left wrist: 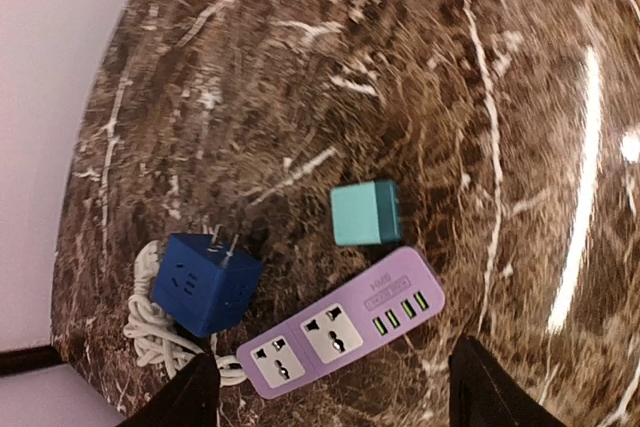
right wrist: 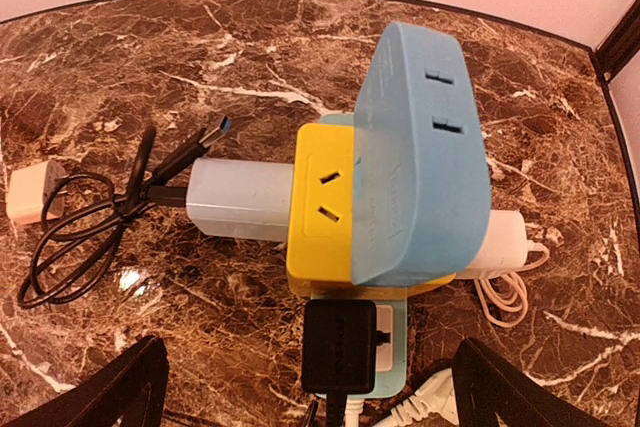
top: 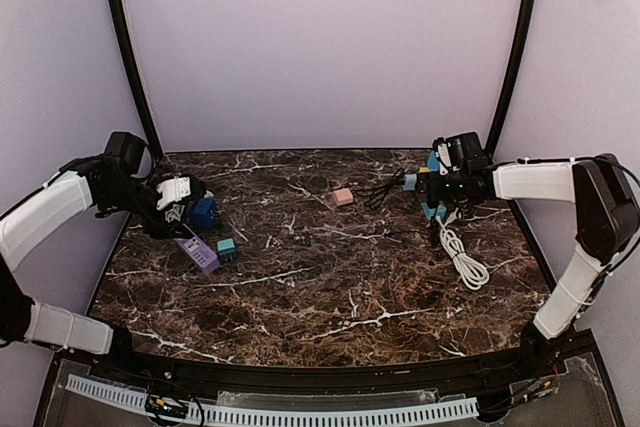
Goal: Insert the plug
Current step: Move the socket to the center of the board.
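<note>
Bottom centre of the right wrist view: a black, boxy plug [right wrist: 340,345] sits in a pale blue power strip [right wrist: 395,372]. Its long axis runs up and down the frame, cord end lowest. The right hand [right wrist: 315,392] and left hand [left wrist: 340,392] are both spread wide and empty.

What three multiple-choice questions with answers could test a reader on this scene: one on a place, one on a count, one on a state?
1. Which thing lies nearest the USB end of the purple power strip? A) teal cube B) pink cube C) black cable
2. How many USB ports has that strip? A) two B) four C) six
3. How is the right end effector? A) shut on the yellow adapter B) shut on the white cord C) open, holding nothing
Answers: 1 A, it sits right beside that end. 2 B, four green ports in a row. 3 C, its fingers stand wide apart, clear of the black plug.
</note>
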Controlling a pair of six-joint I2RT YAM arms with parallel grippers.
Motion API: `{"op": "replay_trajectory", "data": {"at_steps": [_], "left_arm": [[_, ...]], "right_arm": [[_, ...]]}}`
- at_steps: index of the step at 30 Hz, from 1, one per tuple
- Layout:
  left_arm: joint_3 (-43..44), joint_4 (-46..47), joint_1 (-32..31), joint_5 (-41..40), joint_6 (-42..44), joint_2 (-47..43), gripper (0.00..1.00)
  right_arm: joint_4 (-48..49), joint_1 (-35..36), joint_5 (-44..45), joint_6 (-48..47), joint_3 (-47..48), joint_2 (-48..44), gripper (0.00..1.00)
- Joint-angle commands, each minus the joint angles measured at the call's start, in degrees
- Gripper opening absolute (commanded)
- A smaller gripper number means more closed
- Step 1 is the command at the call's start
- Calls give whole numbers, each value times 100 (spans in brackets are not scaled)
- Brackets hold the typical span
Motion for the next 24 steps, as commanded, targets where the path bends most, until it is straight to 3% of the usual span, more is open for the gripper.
{"op": "replay_trajectory", "data": {"at_steps": [1, 4, 8, 17, 21, 23, 24], "left_arm": [[1094, -2563, 36, -451, 3106, 1527, 67], [1512, -2494, -14, -556, 4035, 2417, 67], [1764, -2061, -92, -697, 4531, 3120, 67], [1852, -1264, -135, -678, 4716, 3952, 66], [1632, -1266, -147, -838, 4742, 4048, 60], [1484, -1324, -211, -825, 4566, 3976, 53], [1381, -1371, -248, -823, 4502, 3936, 44]], "right_arm": [[-97, 60, -300, -302, -211, -453, 99], [-133, 95, -303, -401, -319, -726, 99], [-102, 180, -272, -438, -524, -1108, 99], [91, 441, -232, -436, -869, -1717, 99], [119, 526, -192, -440, -944, -1872, 99], [116, 540, -177, -429, -958, -1940, 99], [118, 551, -167, -412, -962, -1971, 99]]}}
